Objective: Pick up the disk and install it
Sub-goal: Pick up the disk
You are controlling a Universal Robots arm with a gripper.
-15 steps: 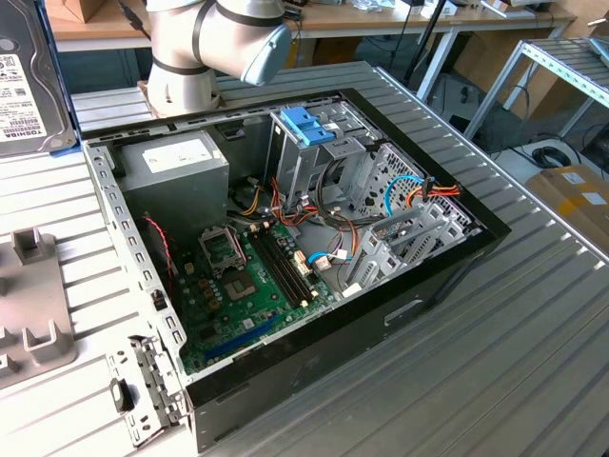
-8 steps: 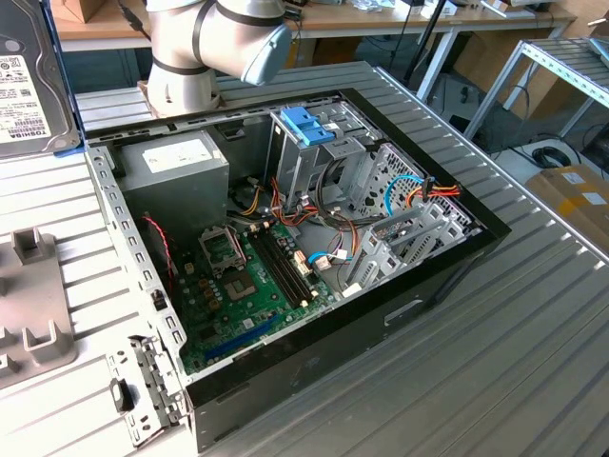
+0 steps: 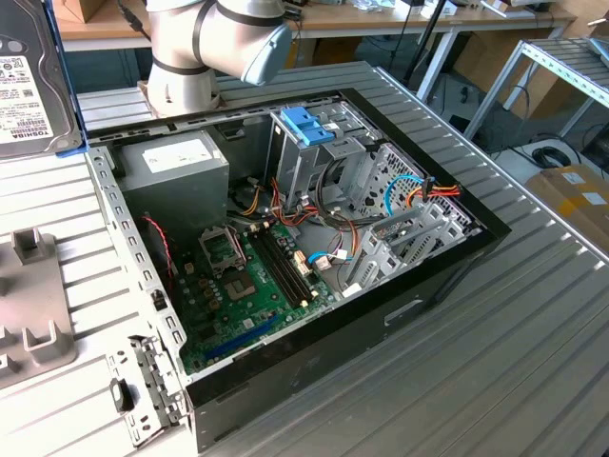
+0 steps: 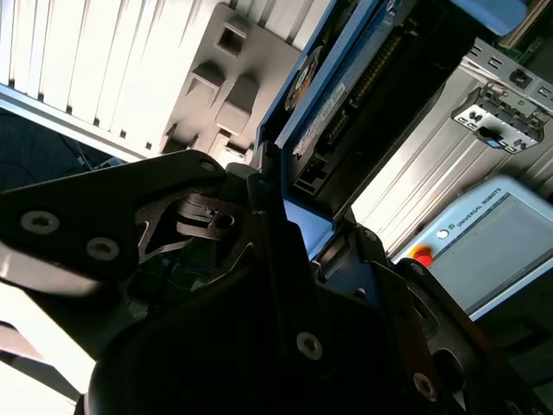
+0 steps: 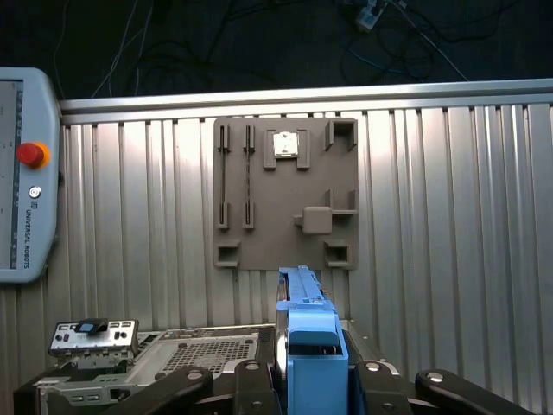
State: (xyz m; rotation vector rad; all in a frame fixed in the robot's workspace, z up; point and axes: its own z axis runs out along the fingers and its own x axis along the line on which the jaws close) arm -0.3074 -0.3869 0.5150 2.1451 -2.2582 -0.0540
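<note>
Clearly the gripper (image 5: 311,386) is clamped on the disk (image 3: 29,86): in the first wrist view its dark fingers (image 5: 246,385) press either side of the drive's light-blue frame, which stands on edge between them. In the second wrist view the disk (image 4: 346,95) rises out of the black gripper body, with its blue side rail and dark underside showing.

In the exterior view the drive is outside the open computer case (image 3: 447,276), off the case's corner towards the exterior view's left, past the end where the power supply (image 3: 176,176) sits. Its white label faces the camera.

Inside the case the green motherboard (image 3: 238,286) lies flat. The metal drive cage (image 3: 324,162) stands beside the power supply, with a blue latch (image 3: 306,124) on top of it. The robot arm (image 3: 219,38) rises just behind the case.

A grey fixture plate (image 5: 285,194) lies on the ribbed metal table (image 3: 495,362) beside the case, on the exterior view's left. A teach pendant (image 5: 26,173) rests on the table near that plate.
</note>
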